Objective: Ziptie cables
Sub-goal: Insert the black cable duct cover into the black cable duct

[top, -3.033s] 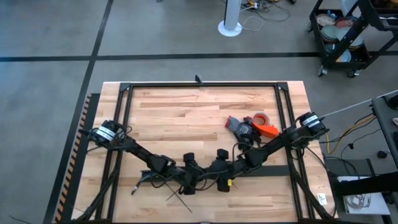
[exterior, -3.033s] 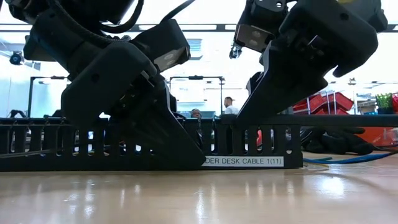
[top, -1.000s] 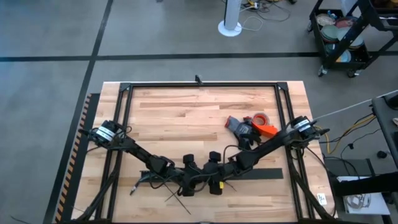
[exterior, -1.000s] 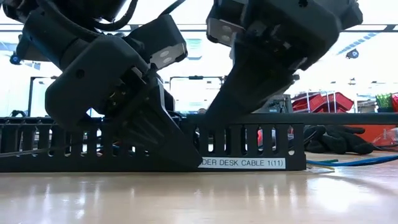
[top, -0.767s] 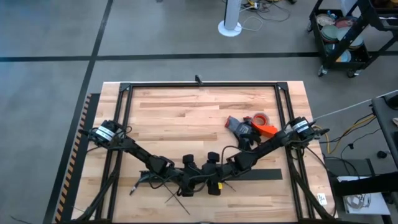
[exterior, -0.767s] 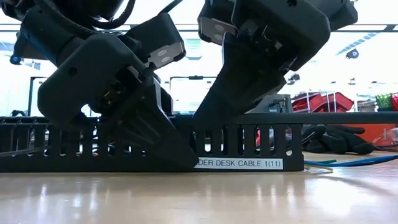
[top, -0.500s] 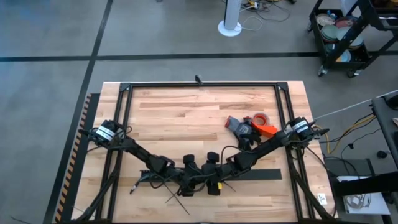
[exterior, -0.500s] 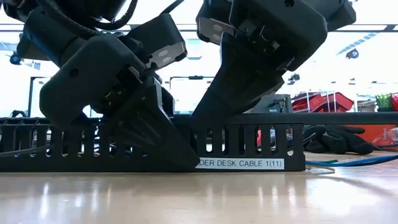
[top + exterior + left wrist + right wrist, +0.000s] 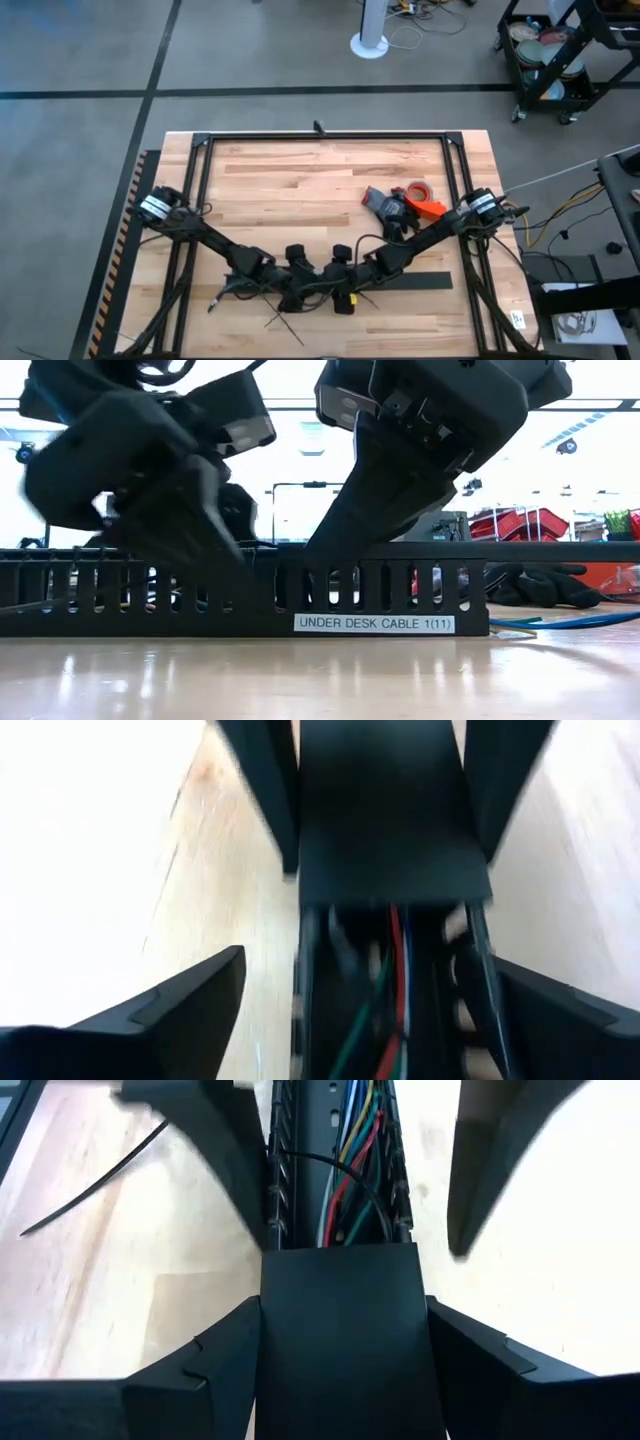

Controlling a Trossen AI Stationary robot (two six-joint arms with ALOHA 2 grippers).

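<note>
While the right hand point(image 9: 340, 1370) is closed with its two dark fingers gripping the sides of the long black comb-toothed plastic duct point(image 9: 250, 595), the thin coloured cables point(image 9: 352, 1140) lie inside the channel straight ahead of it, running along the duct's long axis. From the other end the left hand point(image 9: 370, 1010), open and astride the same duct, faces those wires, so both hands are about equally near. One thin straight dark ziptie point(image 9: 95, 1175) lies on the wooden desk point(image 9: 300, 190) beside the duct, outside either hand.
</note>
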